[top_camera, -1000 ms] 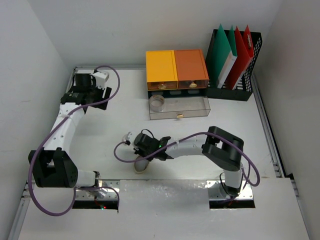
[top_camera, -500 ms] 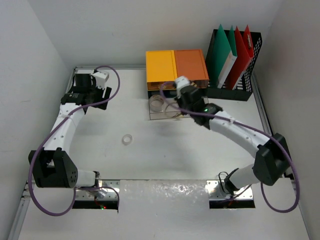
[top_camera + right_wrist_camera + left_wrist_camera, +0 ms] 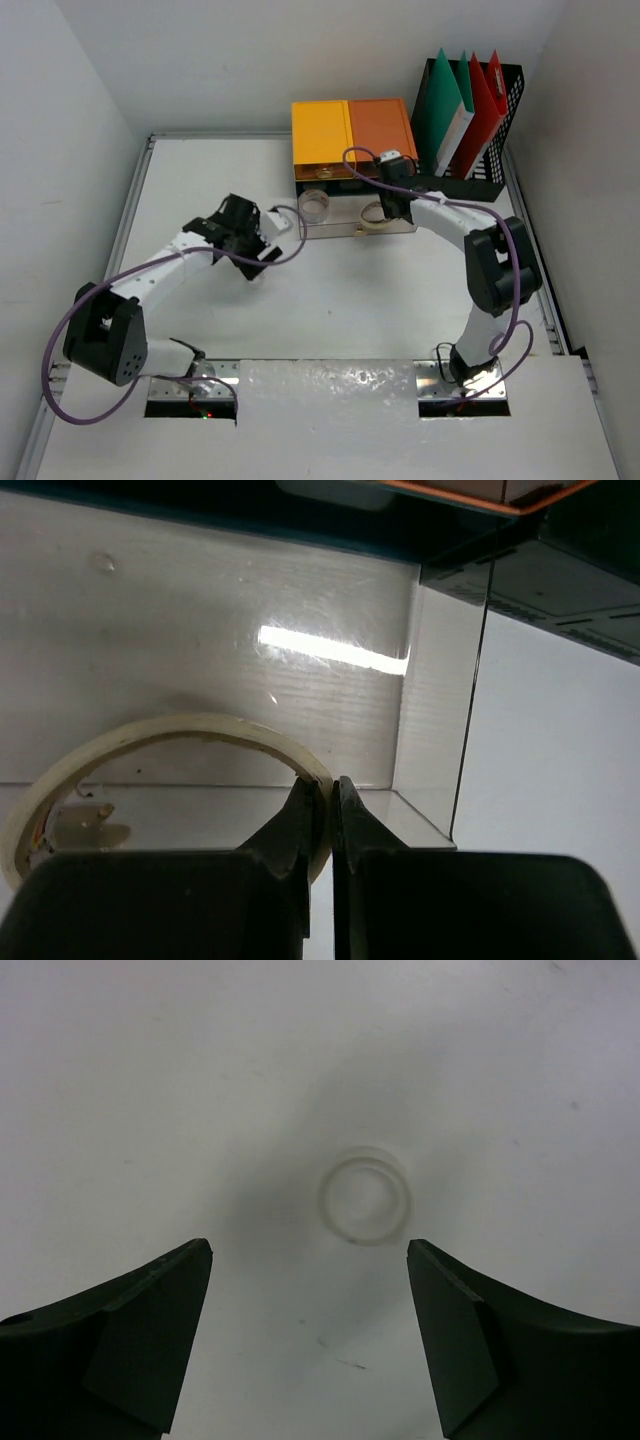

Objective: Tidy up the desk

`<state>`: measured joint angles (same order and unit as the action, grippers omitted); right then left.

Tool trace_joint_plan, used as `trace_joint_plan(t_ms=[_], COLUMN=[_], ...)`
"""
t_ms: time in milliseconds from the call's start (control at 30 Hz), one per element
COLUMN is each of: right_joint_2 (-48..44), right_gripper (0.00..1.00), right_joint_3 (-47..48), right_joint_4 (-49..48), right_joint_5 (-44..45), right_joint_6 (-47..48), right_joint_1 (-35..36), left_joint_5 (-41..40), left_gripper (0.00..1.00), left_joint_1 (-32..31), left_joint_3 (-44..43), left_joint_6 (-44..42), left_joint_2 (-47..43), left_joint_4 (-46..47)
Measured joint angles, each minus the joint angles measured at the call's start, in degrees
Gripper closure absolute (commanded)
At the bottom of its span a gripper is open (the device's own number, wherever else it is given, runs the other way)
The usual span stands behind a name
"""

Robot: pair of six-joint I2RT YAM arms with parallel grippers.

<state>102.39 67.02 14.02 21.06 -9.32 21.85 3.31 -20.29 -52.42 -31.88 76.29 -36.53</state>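
Both arms have moved since a second ago: the left arm has left the far-left corner for mid-desk, and the right arm has gone from the near middle to the far side. The desk [image 3: 330,310] lies flat beneath both arms, between white walls.

I see the left gripper [image 3: 308,1248] spread wide above the bare surface. A clear ring [image 3: 365,1197] lies flat just ahead of its fingers, untouched.

The right gripper [image 3: 330,785] is clenched on the wall of a beige tape ring [image 3: 170,730], over the right part of a pulled-out clear drawer [image 3: 330,230]. A clear roll [image 3: 316,205] stands in the drawer's left end. The drawer belongs to a yellow-and-orange unit [image 3: 352,135]. A black file rack [image 3: 470,185] stands to its right.
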Motion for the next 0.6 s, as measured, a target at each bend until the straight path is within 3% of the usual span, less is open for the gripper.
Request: trace_joint_plan(t_ms=[200, 600], right_joint_2=[4.8, 10.6], right_gripper=[1.0, 0.98], right_joint_3=[5.0, 6.7], right_joint_4=[-0.5, -3.6], right_joint_5=[-0.1, 0.4], right_joint_6=[0.0, -4.8], right_joint_1=[-0.3, -0.3], left_joint_5=[0.4, -4.3], left_gripper=[0.14, 0.15], left_joint_1=[-3.3, -6.3], left_joint_3=[2.7, 4.6], left_joint_6=[-2.3, -3.5], left_joint_2=[1.9, 14.1], left_joint_4=[0.4, 7.9])
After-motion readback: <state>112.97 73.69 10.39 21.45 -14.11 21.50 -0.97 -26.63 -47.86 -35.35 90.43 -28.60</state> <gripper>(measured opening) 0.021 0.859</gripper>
